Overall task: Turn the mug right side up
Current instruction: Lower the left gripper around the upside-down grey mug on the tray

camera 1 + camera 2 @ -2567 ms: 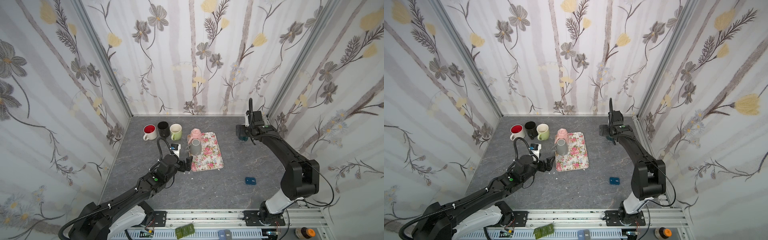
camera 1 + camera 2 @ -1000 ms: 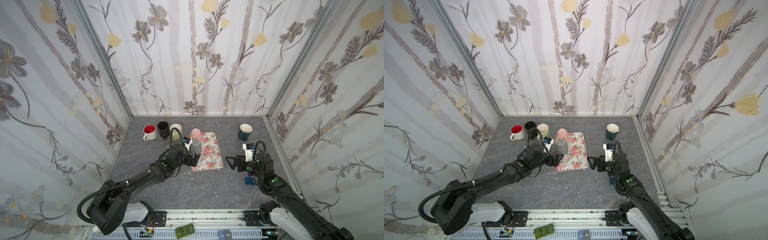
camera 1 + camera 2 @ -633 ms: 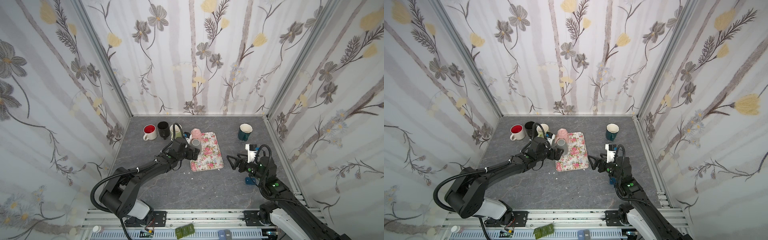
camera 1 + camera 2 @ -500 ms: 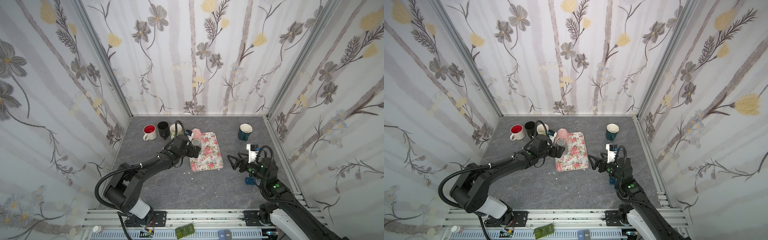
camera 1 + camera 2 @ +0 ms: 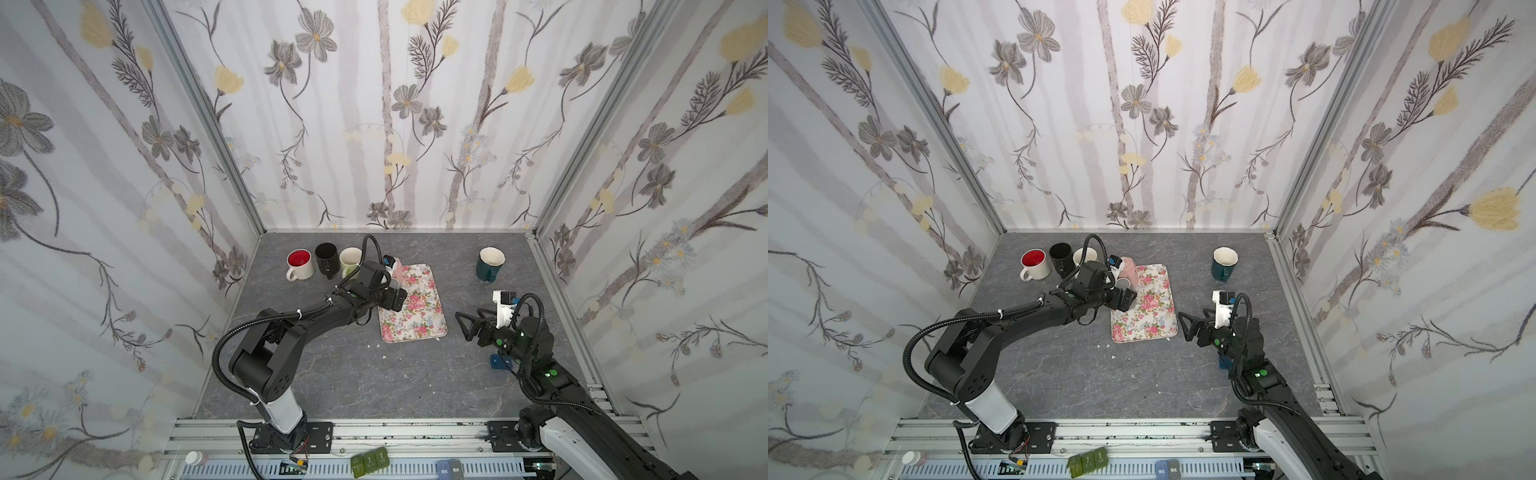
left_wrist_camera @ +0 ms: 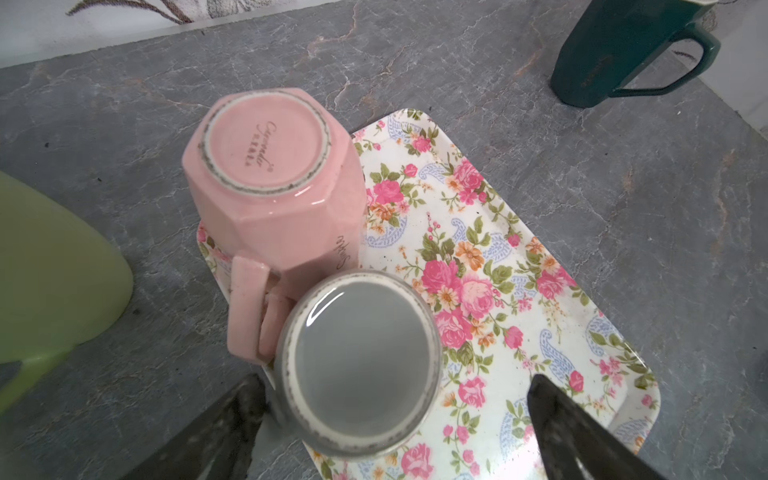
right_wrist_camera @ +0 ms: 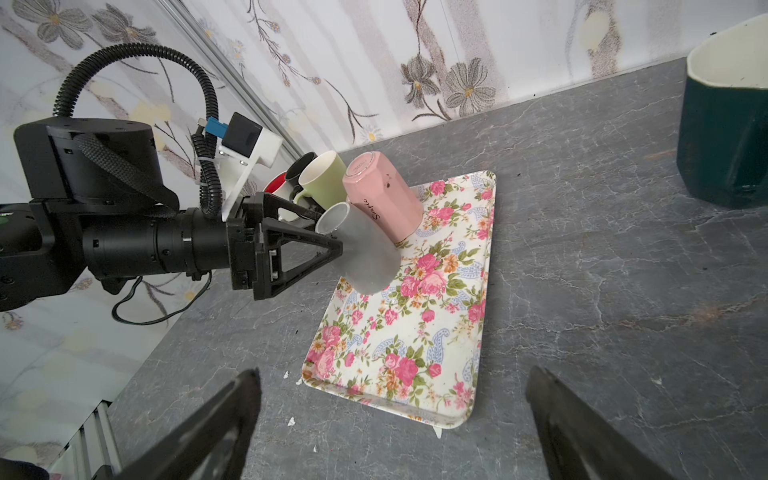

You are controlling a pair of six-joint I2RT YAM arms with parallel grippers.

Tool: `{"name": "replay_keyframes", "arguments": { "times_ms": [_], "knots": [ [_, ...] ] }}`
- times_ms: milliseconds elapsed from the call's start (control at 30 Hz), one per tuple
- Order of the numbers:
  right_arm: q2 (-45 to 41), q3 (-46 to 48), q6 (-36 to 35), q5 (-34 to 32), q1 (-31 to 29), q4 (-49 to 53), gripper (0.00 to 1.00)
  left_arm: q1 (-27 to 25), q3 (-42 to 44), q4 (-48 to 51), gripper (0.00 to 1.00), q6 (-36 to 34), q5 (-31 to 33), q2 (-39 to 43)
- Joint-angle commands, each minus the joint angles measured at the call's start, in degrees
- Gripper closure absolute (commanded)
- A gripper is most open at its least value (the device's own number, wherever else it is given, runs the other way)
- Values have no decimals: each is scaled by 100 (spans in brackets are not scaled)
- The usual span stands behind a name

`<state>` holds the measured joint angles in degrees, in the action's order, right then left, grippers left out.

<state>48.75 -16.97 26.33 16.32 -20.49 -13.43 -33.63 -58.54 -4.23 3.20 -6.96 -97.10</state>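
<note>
Two mugs stand upside down at the far left corner of the floral tray [image 5: 415, 322] [image 5: 1148, 326]: a grey mug [image 6: 361, 365] [image 7: 365, 257] and, right behind it, a pink mug [image 6: 270, 187] [image 7: 384, 199]. My left gripper [image 5: 395, 297] [image 5: 1126, 300] [image 6: 395, 395] is open and straddles the grey mug. One finger [image 6: 232, 424] is close against its side, the other stands apart over the tray. My right gripper [image 5: 462, 321] [image 5: 1184, 323] [image 7: 392, 380] is open and holds nothing, well above the table by the tray's near right corner.
A dark teal mug [image 5: 490, 266] [image 5: 1224, 264] stands upright at the back right. A white mug with a red inside [image 5: 299, 264], a black mug [image 5: 326, 257] and a green mug [image 5: 350, 259] stand in a row left of the tray. A small blue object [image 5: 498, 361] lies under the right arm.
The left gripper has moved up to the grey mug and now straddles it. The right arm has left the teal mug at the back and drawn back to the tray's right side.
</note>
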Motion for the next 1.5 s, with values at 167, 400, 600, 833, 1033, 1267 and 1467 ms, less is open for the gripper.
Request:
{"name": "replay_keyframes", "arguments": {
  "times_ms": [167, 400, 600, 833, 1033, 1267, 1467],
  "knots": [
    [-12, -23, -88, -121, 1, -86, 0, -147, -104, 138, 0, -27, -218, -80],
    [-30, -13, -97, -243, 11, 84, 0, -593, -239, 502, 0, 35, 53, -5],
    [-233, 53, -58, -307, 17, 160, 0, -904, -254, 729, 0, 198, 169, 56],
    [-315, 60, -75, -365, 20, 281, 0, -973, -285, 1074, 0, 391, 625, 94],
    [-383, 62, -40, -351, 19, 262, 0, -965, -283, 934, 0, 506, 762, 68],
    [-451, 1, -51, -374, 20, 410, 0, -979, -622, 999, 0, 786, 693, -312],
    [-685, 134, 65, -366, 19, 446, 0, -1123, -697, 867, 0, 1075, 457, -385]
  ]
}}
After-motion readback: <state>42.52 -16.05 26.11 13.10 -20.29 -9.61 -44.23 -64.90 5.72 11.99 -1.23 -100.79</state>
